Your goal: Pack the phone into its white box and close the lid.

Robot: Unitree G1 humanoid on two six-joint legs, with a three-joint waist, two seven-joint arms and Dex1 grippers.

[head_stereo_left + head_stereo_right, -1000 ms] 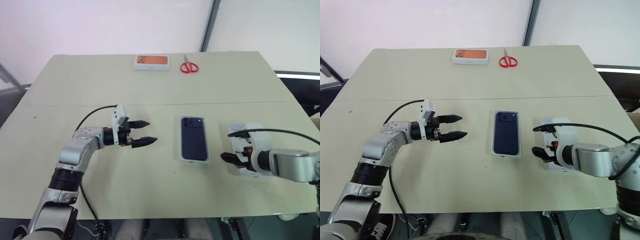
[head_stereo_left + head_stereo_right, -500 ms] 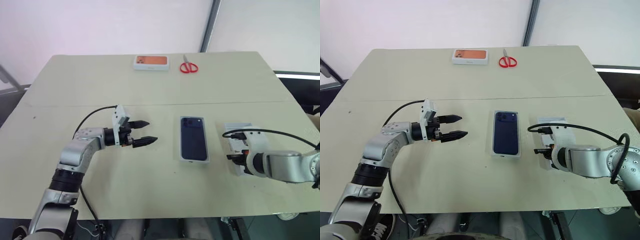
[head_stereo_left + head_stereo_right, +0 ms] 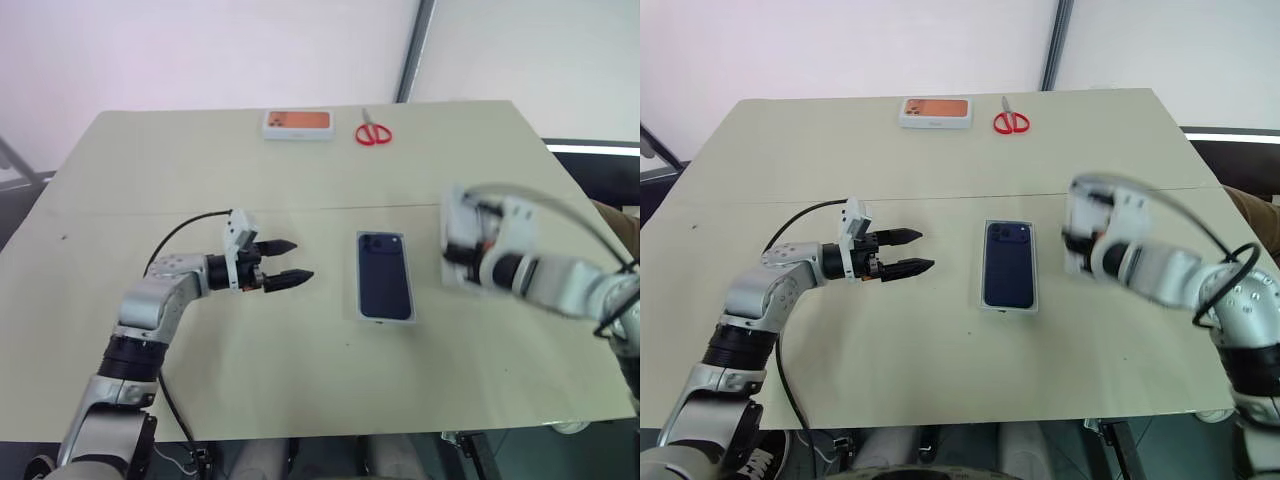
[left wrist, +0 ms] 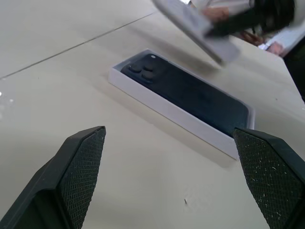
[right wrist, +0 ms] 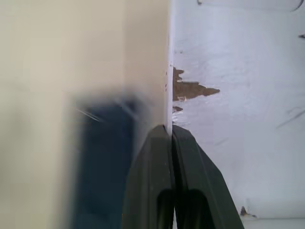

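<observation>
Now | right claw (image 5: 171, 138) pinches lid (image 5: 238, 95) rim | lid blurred, seemingly airborne

The right gripper (image 3: 1080, 238), a second ago low over the bench (image 3: 940, 180) with its jaws apart around the lid (image 3: 462, 240), is now pinched shut on the lid's thin wall, as the right wrist view shows. The lid, previously flat on the bench to the right of the white box (image 3: 1006, 302), is now lifted clear of the surface and tilted, held up close beside the box's right edge. The right arm is raised and drawn in toward the box, blurred in both head views. The bench spot where the lid lay is now uncovered.
</observation>
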